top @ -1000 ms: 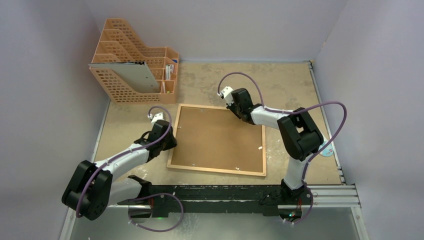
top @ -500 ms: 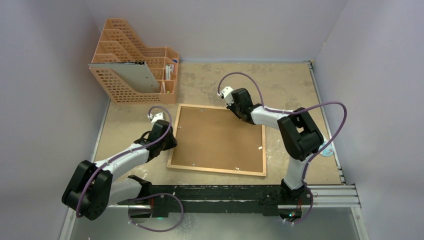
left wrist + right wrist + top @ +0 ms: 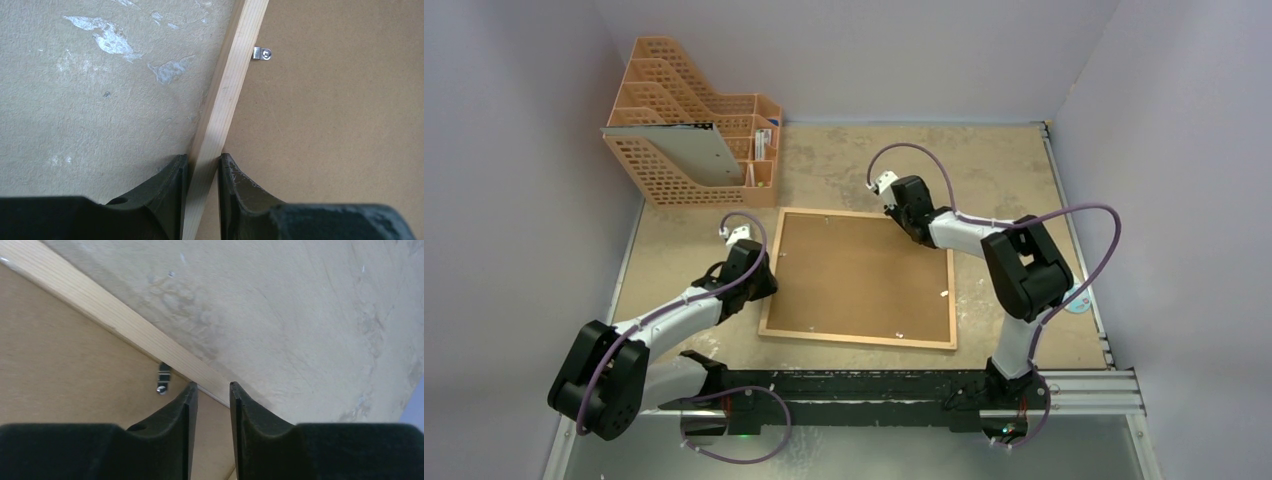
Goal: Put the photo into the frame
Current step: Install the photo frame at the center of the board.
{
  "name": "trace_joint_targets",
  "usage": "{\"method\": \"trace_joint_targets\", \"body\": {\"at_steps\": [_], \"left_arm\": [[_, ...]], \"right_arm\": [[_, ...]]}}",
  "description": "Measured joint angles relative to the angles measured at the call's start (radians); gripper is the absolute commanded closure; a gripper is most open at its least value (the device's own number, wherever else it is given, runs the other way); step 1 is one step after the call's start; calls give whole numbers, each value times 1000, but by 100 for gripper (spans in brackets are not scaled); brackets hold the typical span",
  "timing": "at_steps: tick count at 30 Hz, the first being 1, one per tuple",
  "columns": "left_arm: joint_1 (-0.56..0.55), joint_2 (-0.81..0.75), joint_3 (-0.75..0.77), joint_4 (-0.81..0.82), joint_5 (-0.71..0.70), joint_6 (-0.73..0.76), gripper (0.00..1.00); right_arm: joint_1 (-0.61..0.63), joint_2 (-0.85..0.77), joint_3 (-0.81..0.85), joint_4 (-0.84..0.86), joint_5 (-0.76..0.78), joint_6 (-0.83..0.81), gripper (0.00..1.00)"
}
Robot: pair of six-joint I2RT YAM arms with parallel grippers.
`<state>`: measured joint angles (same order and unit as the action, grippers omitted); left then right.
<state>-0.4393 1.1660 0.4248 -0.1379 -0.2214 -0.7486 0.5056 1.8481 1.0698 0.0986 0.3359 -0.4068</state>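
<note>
The light-wood frame (image 3: 854, 341) lies face down on the table with the brown hardboard backing panel (image 3: 859, 275) set in it. The photo is hidden. My left gripper (image 3: 768, 287) is shut on the frame's left rail, one finger on each side of the rail (image 3: 235, 75) in the left wrist view. My right gripper (image 3: 904, 218) hovers over the frame's far rail (image 3: 100, 305) near the far right corner. Its jaws stand a narrow gap apart with nothing between them, next to a small metal clip (image 3: 162, 380).
An orange plastic file rack (image 3: 694, 125) with a grey sheet stands at the back left. Another metal clip (image 3: 261, 53) sits on the left rail's inner edge. Walls close in on the left, back and right. A black rail (image 3: 874, 385) runs along the front edge.
My right gripper has shifted a little to the right along the frame's far rail. The left gripper and the frame have not moved.
</note>
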Motion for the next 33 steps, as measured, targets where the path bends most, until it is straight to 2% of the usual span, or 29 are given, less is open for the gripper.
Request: {"method": "trace_joint_targets", "body": {"at_steps": [5,17,33], "left_arm": [[2,1,0,2,4,1,85],[7,2,0,5,17,8,84],[7,3,0,6,17,9,83]], "right_arm": [[-19,-9,-1,-3,8,8,62],[11,-80,-1,48,-117,24,58],[46,12,-1,36,-4,-6,60]]}}
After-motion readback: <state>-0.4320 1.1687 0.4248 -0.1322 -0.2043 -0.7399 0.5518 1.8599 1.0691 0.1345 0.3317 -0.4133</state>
